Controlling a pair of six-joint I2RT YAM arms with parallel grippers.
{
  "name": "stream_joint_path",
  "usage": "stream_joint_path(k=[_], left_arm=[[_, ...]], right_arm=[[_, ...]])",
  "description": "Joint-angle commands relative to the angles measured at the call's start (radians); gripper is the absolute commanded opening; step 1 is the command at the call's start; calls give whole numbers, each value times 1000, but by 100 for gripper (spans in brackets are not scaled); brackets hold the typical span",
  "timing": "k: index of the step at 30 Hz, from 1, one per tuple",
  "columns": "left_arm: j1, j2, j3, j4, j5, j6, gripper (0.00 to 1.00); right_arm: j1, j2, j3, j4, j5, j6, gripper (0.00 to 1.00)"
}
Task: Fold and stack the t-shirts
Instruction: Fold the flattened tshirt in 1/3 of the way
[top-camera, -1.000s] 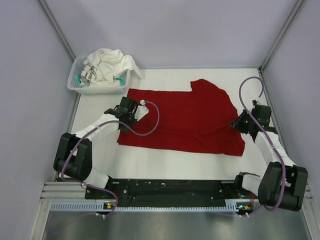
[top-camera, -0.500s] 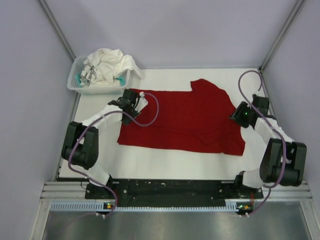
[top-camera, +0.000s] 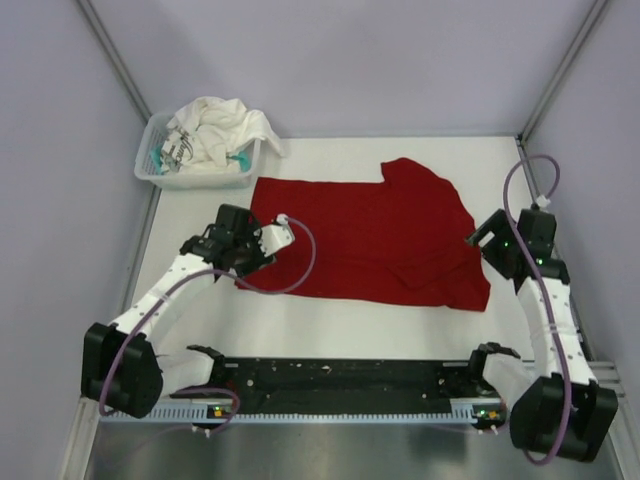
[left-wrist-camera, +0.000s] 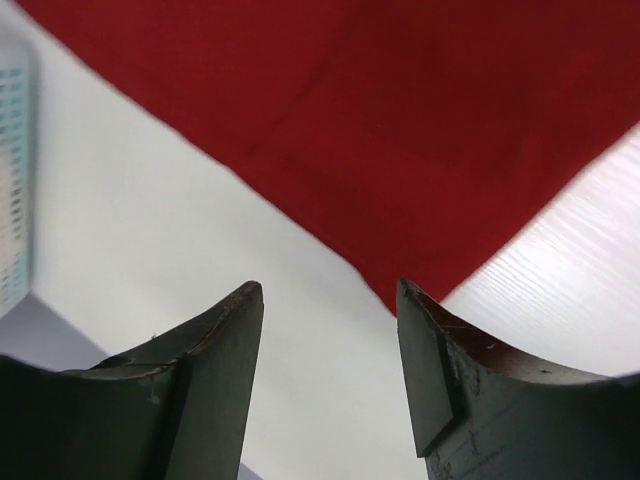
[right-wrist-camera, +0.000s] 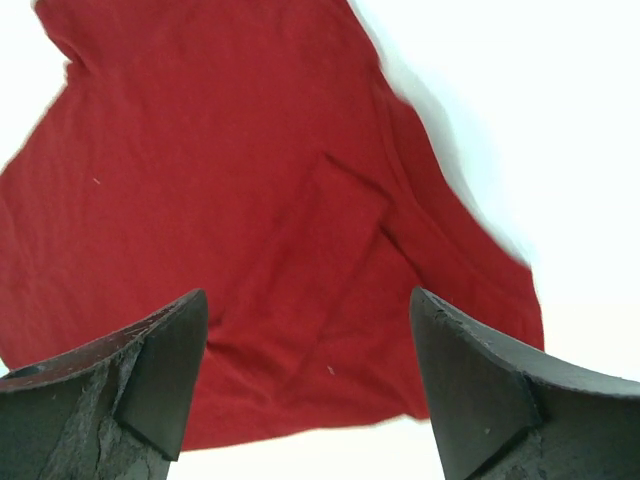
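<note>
1. Hovering w/ jaws parted and nothing btwn them, the left gripper (left-wrist-camera: 330, 300) hangs just short of the near-left corner of the red t-shirt (top-camera: 370, 235). The right gripper (right-wrist-camera: 310, 310), spread wider and also empty, looks down on the shirt's right side.
2. Red t-shirt lies spread mid-table on the white table (top-camera: 330, 330), one part jutting toward the far edge. White t-shirt (top-camera: 215, 125) sits crumpled in the basket (top-camera: 160, 172) at the far-left corner.
3. Step in hand, prob.: take hold of the red shirt for a fold. It's no neat rectangle yet and the white one is untouched, so the job looks early.
4. To do it well, both grippers shd come down on matching spots at the cloth's edge and pinch cleanly. Then lift low and carry across together, so the fold line runs straight.
5. Watch the creased flap (right-wrist-camera: 340, 230) on the right side: smooth it or take it in, else it'll bunch. Thin cloth on a slick top may slide rather than get pinched.
</note>
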Motion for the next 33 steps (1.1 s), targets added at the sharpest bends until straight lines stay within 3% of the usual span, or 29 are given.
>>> stream_joint_path(k=[1, 8, 12, 15, 18, 20, 21, 24, 33], left_arm=[[-6, -34, -128, -4, 135, 173, 61], [-6, 79, -161, 60, 127, 167, 61], [-6, 159, -171, 109, 106, 144, 55], [-6, 202, -171, 105, 93, 129, 32], [-8, 211, -184, 71, 109, 129, 0], [-8, 198, -210, 60, 110, 127, 0], [-8, 189, -220, 49, 112, 127, 0], [-12, 152, -247, -1, 135, 116, 0], [-222, -41, -349, -122, 204, 0, 0]], right_arm=[[-3, -147, -141, -102, 32, 160, 81], [-9, -149, -285, -172, 93, 308, 72], [-12, -84, -327, -159, 194, 361, 65], [-25, -32, -328, -148, 237, 358, 55], [-40, -11, -317, -146, 229, 349, 43], [-64, -1, -313, -146, 237, 348, 28], [-84, 0, -310, -146, 237, 345, 16], [-136, 17, -293, -143, 239, 323, 2], [-176, 111, -216, -126, 315, 239, 0]])
